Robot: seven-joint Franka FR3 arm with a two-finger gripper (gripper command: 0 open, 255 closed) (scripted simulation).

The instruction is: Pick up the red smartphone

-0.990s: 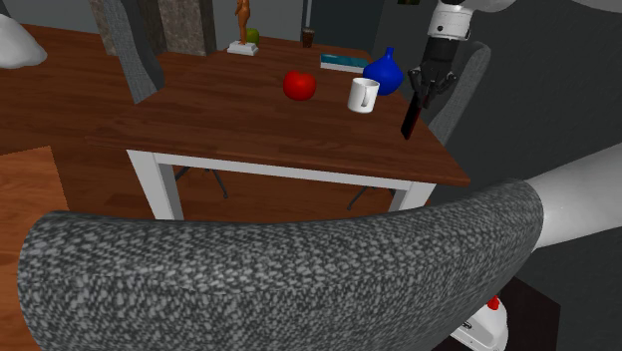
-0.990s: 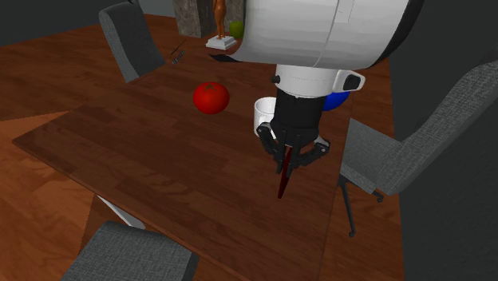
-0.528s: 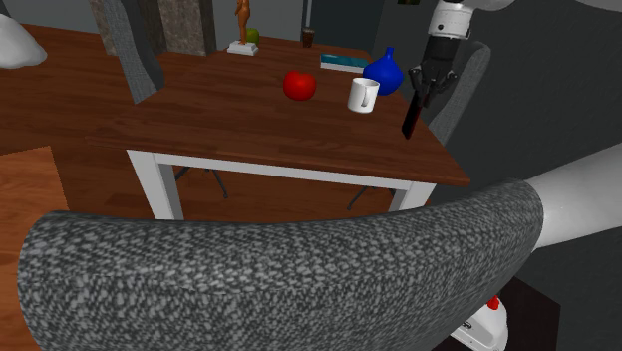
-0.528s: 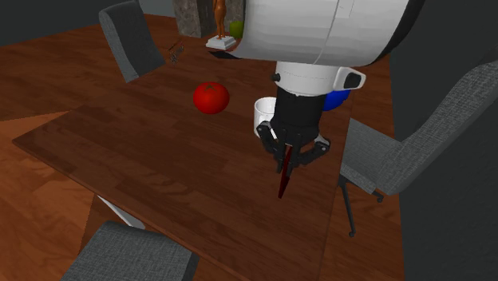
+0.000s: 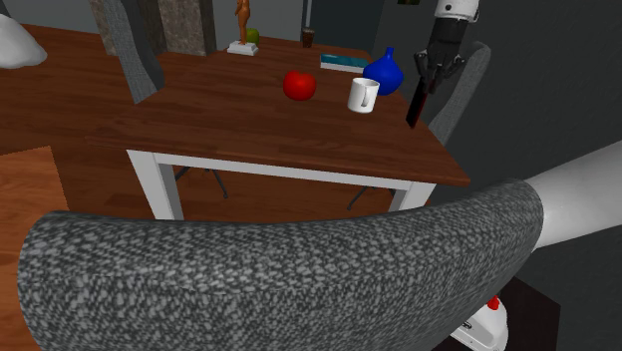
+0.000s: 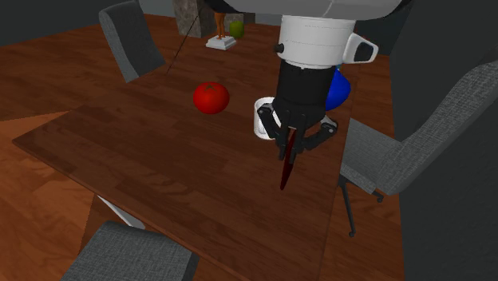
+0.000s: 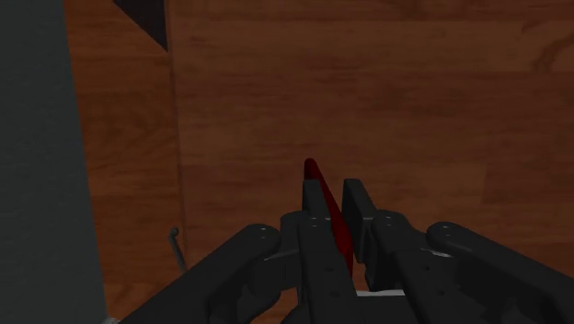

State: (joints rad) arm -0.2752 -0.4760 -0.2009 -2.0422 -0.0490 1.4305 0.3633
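Observation:
The red smartphone point(image 6: 286, 166) hangs edge-on below my gripper point(image 6: 294, 142), clear of the brown wooden table point(image 6: 160, 152). The black fingers are shut on its upper end. In the shoulder view the phone point(image 5: 415, 104) is a thin dark slab under the gripper point(image 5: 430, 82), near the table's right edge point(image 5: 439, 150). In the wrist view the phone's red edge point(image 7: 329, 207) sticks out between the fingers point(image 7: 317, 221), with the tabletop far beneath.
A red apple point(image 6: 211, 97), a white mug point(image 6: 262, 116) and a blue vase point(image 6: 336, 89) stand on the table behind the gripper. A book point(image 5: 342, 63) and a statuette point(image 5: 242, 30) are at the far end. Grey chairs point(image 6: 415, 152) surround the table.
The gripper has risen with the red smartphone held in it, lifting it further above the table. Nothing else has moved.

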